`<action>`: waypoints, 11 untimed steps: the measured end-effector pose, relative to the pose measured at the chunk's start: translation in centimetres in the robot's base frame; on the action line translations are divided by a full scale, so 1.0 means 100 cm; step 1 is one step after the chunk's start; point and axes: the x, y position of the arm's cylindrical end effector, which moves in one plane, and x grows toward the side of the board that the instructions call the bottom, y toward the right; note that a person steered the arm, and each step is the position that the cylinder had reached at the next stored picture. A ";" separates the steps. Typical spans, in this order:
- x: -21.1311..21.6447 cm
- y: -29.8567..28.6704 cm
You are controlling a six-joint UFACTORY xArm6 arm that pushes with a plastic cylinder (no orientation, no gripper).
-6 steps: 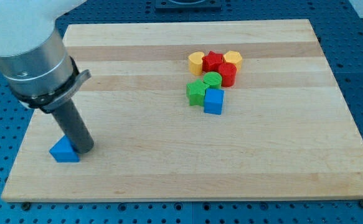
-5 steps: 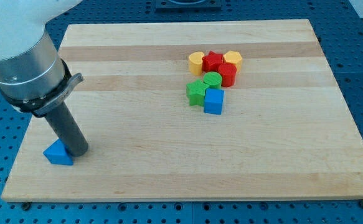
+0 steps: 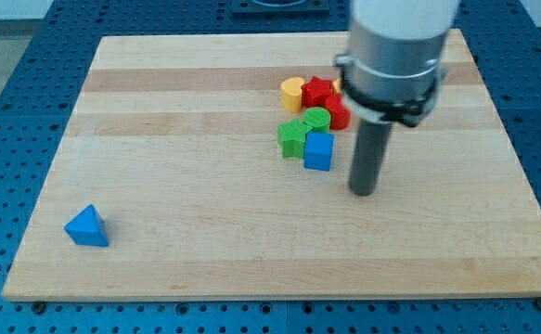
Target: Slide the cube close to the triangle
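Fingers are something this arm lacks, so nothing opens or closes; I have only my tip (image 3: 363,191), resting on the tabletop (image 3: 205,223) just right of the blue cube (image 3: 318,150), a little nearer, not touching. That cube sits at the near edge of a cluster, against the green blocks (image 3: 294,137). Red blocks (image 3: 320,91) and a yellow block (image 3: 291,93) lie farther. Well apart, near left, lies the blue triangle (image 3: 87,226).
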 end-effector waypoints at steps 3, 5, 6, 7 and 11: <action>-0.049 -0.003; -0.049 -0.050; -0.049 -0.080; -0.042 -0.107; 0.006 -0.200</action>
